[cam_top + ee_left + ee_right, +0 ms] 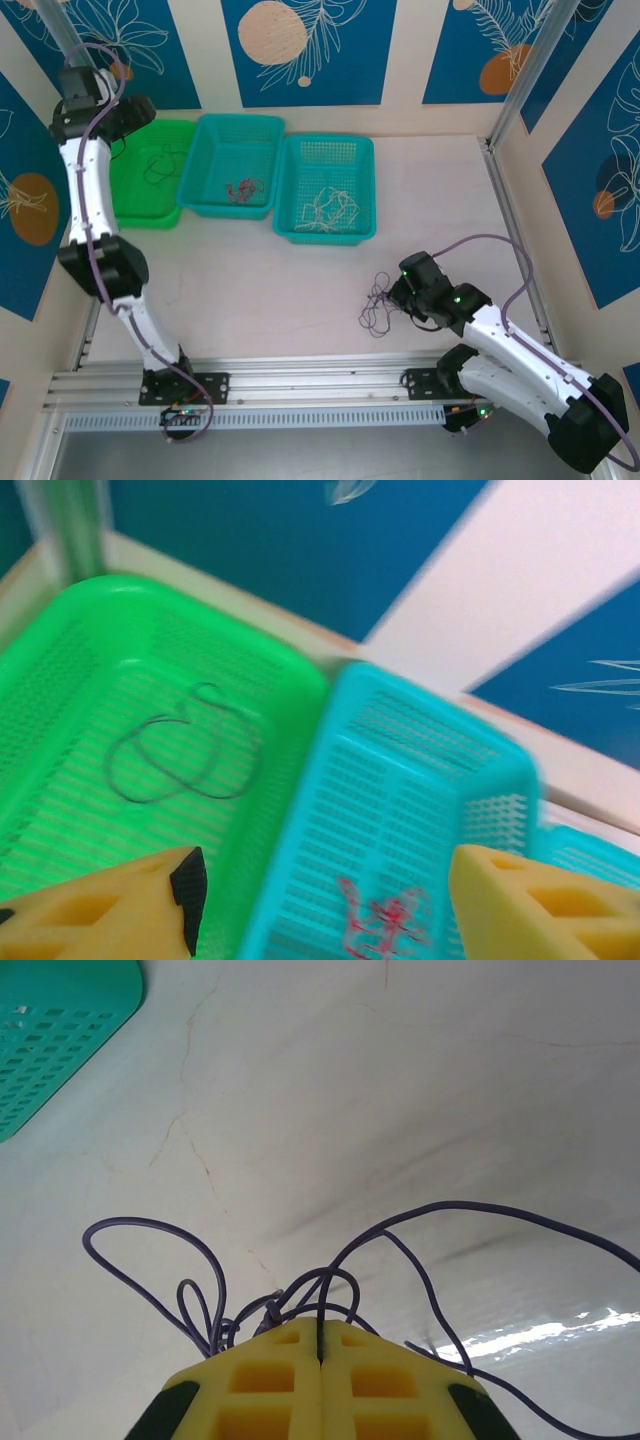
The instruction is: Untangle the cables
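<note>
Purple cable [330, 1280] lies in a loose snarl on the pale table, and my right gripper [320, 1335] is shut on a strand of it. From above, the same purple cable [378, 300] sits just left of the right gripper [398, 290]. My left gripper [325, 910] hangs open over the baskets with nothing between its yellow fingers [110, 910]. Below it, a black cable [180, 750] lies looped in the green basket [60, 640]. A red cable [385, 920] lies in the blue basket [430, 750]. A white cable [330, 205] rests in the teal basket [325, 148].
The three baskets stand side by side at the back left: green basket [190, 135], blue basket [235, 125], then the teal one. The left arm [95, 190] rises along the left wall. An aluminium rail [310, 385] runs along the near edge.
</note>
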### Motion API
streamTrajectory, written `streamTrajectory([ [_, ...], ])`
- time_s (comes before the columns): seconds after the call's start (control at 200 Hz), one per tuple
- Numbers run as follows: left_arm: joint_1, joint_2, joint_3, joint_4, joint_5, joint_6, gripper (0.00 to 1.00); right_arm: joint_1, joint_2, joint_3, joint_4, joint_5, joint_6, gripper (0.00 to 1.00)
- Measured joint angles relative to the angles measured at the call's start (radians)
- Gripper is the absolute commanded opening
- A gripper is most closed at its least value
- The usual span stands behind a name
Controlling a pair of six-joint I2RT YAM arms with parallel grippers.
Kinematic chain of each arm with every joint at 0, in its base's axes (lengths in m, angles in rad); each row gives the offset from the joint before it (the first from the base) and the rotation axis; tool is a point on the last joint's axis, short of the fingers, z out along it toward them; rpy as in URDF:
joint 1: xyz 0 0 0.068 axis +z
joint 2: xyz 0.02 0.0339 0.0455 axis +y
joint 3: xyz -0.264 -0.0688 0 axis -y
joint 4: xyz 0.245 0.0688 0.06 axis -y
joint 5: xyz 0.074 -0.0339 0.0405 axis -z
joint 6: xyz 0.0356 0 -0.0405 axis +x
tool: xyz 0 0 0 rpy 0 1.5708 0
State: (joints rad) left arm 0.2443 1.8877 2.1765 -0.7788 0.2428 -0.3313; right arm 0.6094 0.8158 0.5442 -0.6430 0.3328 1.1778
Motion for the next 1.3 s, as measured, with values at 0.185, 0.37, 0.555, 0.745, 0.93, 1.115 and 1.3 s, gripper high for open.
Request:
streamTrajectory([
  [0.185, -0.175, -0.418, -0.458, 0.261, 0.161, -0.052, 0.68, 0.0, 0.056, 0.021, 0.045, -0.024, -0.002, 0.0],
  [0.37, -0.457, -0.637, -0.808, 0.447, 0.27, -0.09, 0.67, 0.0, 0.093, 0.023, 0.135, -0.092, 0.013, 0.0],
  [0.555, -0.711, -0.706, -1.153, 0.589, 0.326, -0.146, 0.65, -0.001, 0.109, 0.015, 0.228, -0.165, 0.062, 0.0],
  [0.745, -0.911, -0.644, -1.341, 0.687, 0.36, -0.166, 0.62, -0.003, 0.136, 0.015, 0.281, -0.211, 0.087, 0.0],
  [0.93, -0.98, -0.465, -1.428, 0.883, 0.412, -0.233, 0.6, -0.002, 0.161, 0.021, 0.288, -0.233, 0.095, 0.0],
  [1.115, -1.011, -0.32, -1.441, 0.994, 0.433, -0.26, 0.51, 0.0, 0.163, 0.031, 0.288, -0.237, 0.109, 0.0],
  [1.3, -1.018, -0.247, -1.445, 1.061, 0.476, -0.274, 0.29, 0.0, 0.161, 0.032, 0.28, -0.236, 0.115, 0.0],
])
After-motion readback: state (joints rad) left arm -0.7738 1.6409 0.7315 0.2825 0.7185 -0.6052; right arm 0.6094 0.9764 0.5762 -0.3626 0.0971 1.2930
